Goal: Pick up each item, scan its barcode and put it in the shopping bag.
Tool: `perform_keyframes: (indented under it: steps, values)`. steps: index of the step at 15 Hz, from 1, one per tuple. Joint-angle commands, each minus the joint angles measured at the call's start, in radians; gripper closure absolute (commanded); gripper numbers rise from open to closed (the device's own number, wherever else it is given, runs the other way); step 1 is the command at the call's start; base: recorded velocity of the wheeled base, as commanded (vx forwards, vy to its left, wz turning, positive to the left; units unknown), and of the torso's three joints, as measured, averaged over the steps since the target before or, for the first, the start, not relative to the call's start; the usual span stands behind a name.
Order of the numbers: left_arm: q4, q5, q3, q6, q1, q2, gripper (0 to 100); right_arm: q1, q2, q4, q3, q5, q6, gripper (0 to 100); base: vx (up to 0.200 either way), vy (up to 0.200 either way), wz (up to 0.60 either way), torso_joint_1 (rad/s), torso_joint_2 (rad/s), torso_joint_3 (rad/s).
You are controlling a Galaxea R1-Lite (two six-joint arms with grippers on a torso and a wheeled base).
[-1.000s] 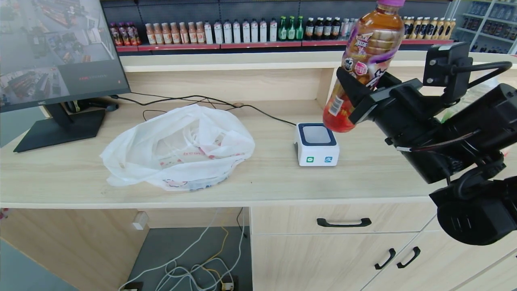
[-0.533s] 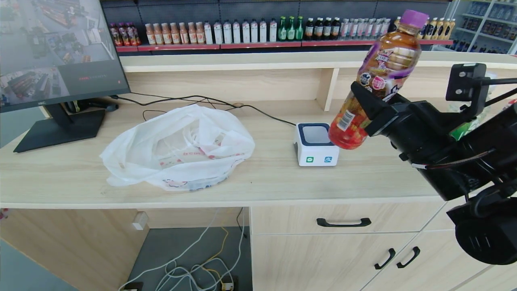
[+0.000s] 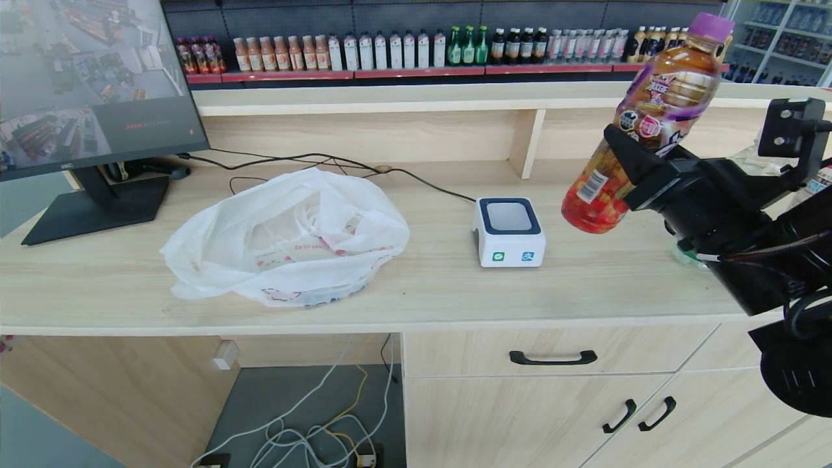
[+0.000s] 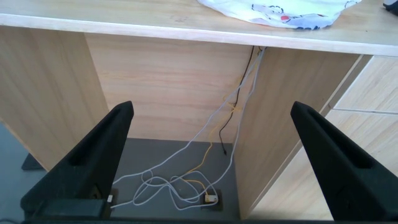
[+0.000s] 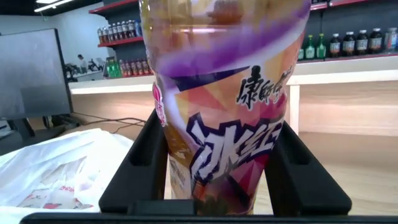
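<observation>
Where right fingers [image 3: 627, 156] clamp (mid-label), bottle [image 3: 669, 84] sits tilted.

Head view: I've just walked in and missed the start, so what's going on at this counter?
The right gripper is shut on a tea bottle, holding it tilted in the air to the right of the barcode scanner, not over it. The white shopping bag lies on the counter to the scanner's left. The left gripper hangs open at about counter level, holding nothing.
</observation>
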Motion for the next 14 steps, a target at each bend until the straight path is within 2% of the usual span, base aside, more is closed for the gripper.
perform_keyframes:
  steps: [1,6,14]
  values:
    - [0.0,0.0,0.0,-0.001,0.0,0.0,0,-0.006,0.004,-0.001,-0.011,0.003,0.001,100,0.0,0.2,0.0,0.007,0.0,0.002]
    - [0.0,0.0,0.0,0.0,0.0,0.0,0,-0.011,0.048,-0.001,-0.071,0.001,0.014,100,0.0,0.2,0.0,0.002,0.0,0.001]
    - [0.0,0.0,0.0,0.0,0.0,0.0,0,-0.012,0.05,-0.001,-0.071,0.001,0.007,100,0.0,0.2,0.0,0.004,0.0,0.005]
